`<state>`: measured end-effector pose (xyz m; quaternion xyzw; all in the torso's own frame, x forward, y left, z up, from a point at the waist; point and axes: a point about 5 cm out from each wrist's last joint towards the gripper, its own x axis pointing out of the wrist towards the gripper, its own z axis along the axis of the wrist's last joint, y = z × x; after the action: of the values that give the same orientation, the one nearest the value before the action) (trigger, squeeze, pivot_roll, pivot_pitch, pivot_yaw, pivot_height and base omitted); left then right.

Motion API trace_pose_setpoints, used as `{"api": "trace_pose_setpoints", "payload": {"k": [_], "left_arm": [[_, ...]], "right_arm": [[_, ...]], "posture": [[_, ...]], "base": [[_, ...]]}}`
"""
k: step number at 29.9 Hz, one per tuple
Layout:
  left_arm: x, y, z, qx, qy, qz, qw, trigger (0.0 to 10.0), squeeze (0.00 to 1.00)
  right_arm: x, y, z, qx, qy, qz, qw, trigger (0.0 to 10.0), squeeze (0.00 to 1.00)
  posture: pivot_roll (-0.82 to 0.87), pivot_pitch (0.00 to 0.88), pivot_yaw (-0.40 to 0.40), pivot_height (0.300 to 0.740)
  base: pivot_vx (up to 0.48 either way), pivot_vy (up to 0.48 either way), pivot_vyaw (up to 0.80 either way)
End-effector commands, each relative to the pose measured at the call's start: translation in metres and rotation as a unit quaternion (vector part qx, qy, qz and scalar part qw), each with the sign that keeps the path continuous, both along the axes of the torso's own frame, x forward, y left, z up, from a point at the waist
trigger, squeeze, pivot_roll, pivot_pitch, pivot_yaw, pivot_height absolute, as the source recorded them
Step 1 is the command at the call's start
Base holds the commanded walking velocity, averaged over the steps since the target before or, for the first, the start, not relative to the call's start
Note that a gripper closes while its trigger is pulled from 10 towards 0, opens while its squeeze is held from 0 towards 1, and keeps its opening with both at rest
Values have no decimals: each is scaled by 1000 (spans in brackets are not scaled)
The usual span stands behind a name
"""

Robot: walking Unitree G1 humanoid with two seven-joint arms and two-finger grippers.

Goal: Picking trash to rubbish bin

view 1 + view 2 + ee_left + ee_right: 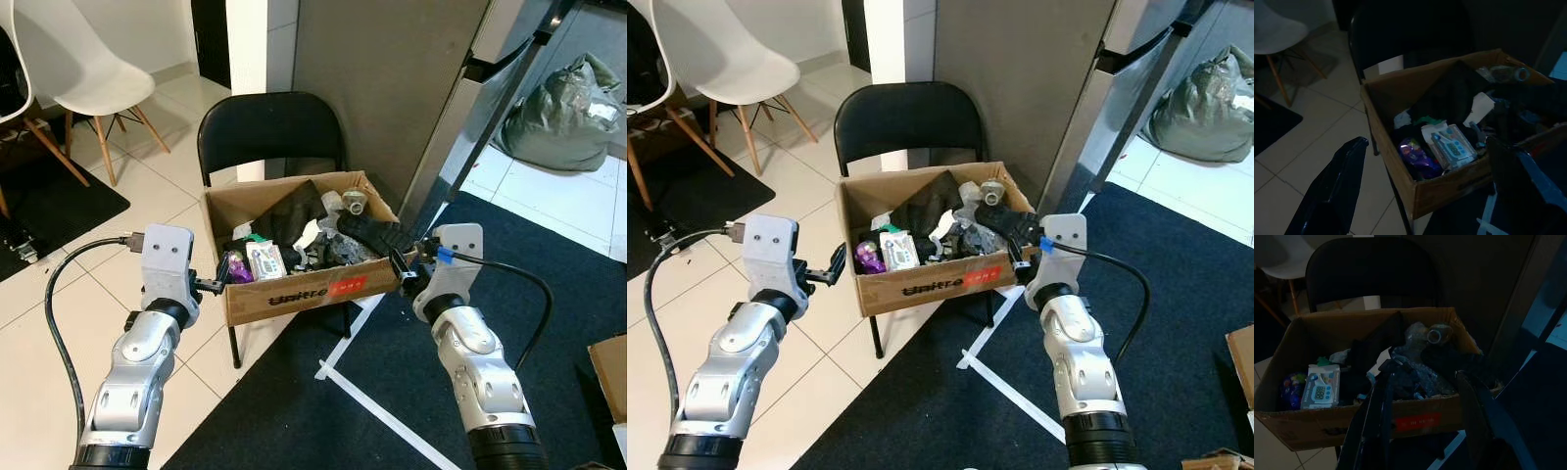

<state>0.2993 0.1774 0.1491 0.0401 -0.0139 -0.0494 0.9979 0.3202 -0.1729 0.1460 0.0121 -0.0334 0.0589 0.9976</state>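
You had a brown cardboard box [294, 291] full of trash standing on the seat of a black folding chair [269, 132]. The left gripper [217, 285] was at the box's left front corner, close to the cardboard wall, and in the left wrist view its two black fingers [1332, 188] stood wide apart, holding nothing. The right gripper [402, 260] was at the box's right front corner, and its fingers [1374, 426] were also spread wide, both in front of the front wall in the right wrist view. Inside the box, near the left gripper, lay a purple wrapper [238, 267] and just beside it a white packet with blue print [265, 260]. A crumpled clear plastic bottle [354, 203] lay toward the back right, with black fabric [294, 211] behind the packet. A white chair [93, 73] stood well apart on the tiled floor [39, 333].
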Motion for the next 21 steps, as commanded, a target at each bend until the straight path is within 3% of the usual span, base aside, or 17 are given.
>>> {"api": "trace_pose_setpoints", "payload": {"k": [1,15,21], "left_arm": [[-1,0,-7,9,14,-7,1000,10000,0],[-1,1,-9,15,17,-22,999,10000,0],[2,0,-7,15,16,-24,999,10000,0]], "right_arm": [[1,-2,0,0,5,-4,1000,10000,0],[1,1,-1,2,4,-4,1000,10000,0],[2,1,1,2,2,-5,1000,10000,0]], "posture": [[-70,92,-65,740],[-81,44,-39,740],[-82,61,-47,740]], "base": [[0,0,0],[0,0,0],[0,0,0]]}}
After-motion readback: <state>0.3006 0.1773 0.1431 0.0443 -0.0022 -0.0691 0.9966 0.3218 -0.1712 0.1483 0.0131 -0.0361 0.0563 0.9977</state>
